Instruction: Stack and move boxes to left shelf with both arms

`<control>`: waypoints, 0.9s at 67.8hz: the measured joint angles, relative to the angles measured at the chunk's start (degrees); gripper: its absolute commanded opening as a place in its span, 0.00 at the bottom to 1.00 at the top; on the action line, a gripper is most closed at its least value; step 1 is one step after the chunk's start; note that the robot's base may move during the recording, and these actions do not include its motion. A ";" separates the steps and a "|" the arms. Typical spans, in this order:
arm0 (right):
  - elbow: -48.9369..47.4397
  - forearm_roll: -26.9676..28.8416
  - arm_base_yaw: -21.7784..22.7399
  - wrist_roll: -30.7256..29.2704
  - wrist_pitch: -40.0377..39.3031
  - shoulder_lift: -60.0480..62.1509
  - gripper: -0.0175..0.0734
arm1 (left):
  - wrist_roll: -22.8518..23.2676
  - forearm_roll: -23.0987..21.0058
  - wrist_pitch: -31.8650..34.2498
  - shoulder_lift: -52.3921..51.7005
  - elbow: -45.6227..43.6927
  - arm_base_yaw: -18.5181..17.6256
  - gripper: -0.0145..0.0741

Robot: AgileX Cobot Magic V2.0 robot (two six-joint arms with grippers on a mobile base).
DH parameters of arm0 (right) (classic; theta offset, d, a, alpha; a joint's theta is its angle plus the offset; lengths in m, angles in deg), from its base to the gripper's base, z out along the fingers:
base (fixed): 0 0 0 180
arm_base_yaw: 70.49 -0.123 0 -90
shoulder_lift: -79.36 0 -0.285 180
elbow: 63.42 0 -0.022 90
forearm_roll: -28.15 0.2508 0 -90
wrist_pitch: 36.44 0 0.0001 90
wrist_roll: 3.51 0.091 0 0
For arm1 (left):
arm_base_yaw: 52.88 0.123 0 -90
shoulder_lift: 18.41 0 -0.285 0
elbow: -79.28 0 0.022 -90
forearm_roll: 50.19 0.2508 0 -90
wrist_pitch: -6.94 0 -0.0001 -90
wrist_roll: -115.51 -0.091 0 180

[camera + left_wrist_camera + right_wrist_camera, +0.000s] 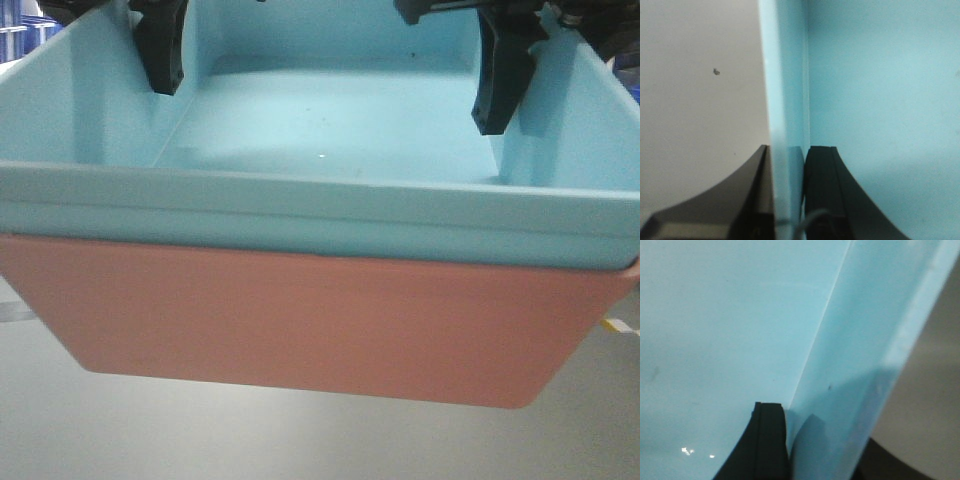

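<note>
The blue tub [330, 150], nested in the pink tub [300, 320], hangs above the floor [200, 440]. The left gripper [787, 160] and right gripper [822, 445] each clamp one of its side walls. Carry it level, with both arms in step.

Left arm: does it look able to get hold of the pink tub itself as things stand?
Probably not. The left gripper is shut on the side wall of the blue tub, and the blue tub sits nested inside the pink tub, covering its rim and inside. Only the pink outer walls show.
</note>
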 measured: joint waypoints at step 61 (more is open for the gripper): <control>0.00 0.00 0.00 0.00 0.00 0.00 0.25 | 0.00 0.00 0.00 0.00 0.00 0.00 0.16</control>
